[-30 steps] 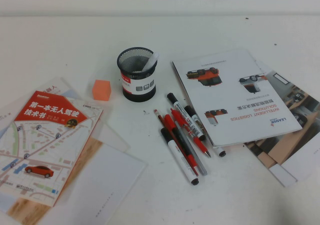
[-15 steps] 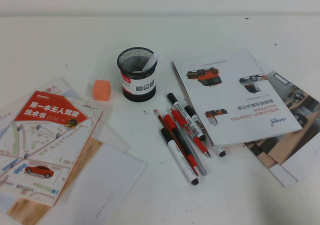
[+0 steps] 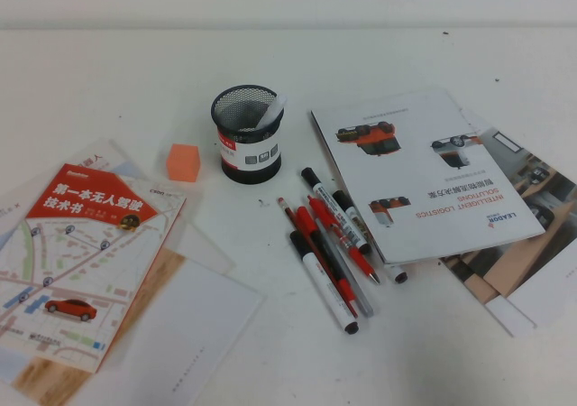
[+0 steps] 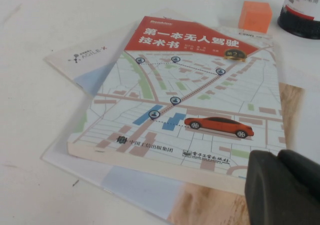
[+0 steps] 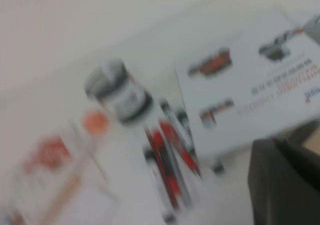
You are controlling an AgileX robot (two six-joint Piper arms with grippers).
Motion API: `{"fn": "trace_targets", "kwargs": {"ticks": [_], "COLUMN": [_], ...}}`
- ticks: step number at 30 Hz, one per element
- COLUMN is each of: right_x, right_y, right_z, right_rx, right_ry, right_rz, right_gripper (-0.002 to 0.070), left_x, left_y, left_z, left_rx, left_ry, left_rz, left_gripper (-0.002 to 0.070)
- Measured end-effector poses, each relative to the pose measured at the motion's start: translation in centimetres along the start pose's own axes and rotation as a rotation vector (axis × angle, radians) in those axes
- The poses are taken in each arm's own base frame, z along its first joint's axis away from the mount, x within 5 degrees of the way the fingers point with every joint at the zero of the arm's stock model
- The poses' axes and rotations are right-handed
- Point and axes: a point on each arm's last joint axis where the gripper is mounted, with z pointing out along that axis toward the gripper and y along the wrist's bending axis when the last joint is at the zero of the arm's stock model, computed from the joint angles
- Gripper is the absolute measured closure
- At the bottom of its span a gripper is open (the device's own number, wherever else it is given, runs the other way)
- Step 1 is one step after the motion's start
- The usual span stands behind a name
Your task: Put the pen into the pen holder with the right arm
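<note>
Pen (image 3: 323, 281) lies among red pens (image 3: 329, 254), near-right of pen holder (image 3: 247, 133). Left gripper (image 4: 282, 187) short of the map book (image 4: 190, 105), right gripper (image 5: 285, 182) short of the brochure (image 5: 250, 92); can't tell either's finger state.

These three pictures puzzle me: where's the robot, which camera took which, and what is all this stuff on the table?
The robot has two arms, each ending in a gripper, but neither shows in the overhead picture, taken from a raised camera looking down at the table. The other two pictures come from cameras on the arms' wrists. The dark shape in a corner of each is part of that arm's gripper: the left gripper short of the map book, the right gripper short of the brochure, its picture blurred. Neither holds anything. On the white table stand a black mesh pen holder and an orange cube. Beside them lies a cluster of red pens and markers, including the pen meant for the holder, white with black ends.
</note>
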Motion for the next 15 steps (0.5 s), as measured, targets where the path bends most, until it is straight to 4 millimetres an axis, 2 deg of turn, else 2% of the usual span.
{"fn": "trace_targets", "kwargs": {"ticks": [3, 8, 11, 15], "right_x": [-2.1, -6.1, -7.1, -6.5], "right_y": [1.1, 2.1, 3.0, 5.1], "right_z": [1.6, 6.2, 9.7, 15.0], "right_rx": [0.066, 0.121, 0.099, 0.099], "right_ry": [0.232, 0.622, 0.863, 1.115], "right_rz": [-0.146, -0.279, -0.339, -0.510], "right_gripper": [0.0696, 0.0696, 0.0696, 0.0696], "left_x": [0.0, 0.0, 0.0, 0.0], "left_y": [0.0, 0.0, 0.0, 0.0], "left_z": [0.0, 0.0, 0.0, 0.0], "left_rx": [0.000, 0.000, 0.000, 0.000], "left_ry": [0.000, 0.000, 0.000, 0.000], "left_rz": [0.000, 0.000, 0.000, 0.000], "left_gripper": [0.0676, 0.0676, 0.0676, 0.0676]}}
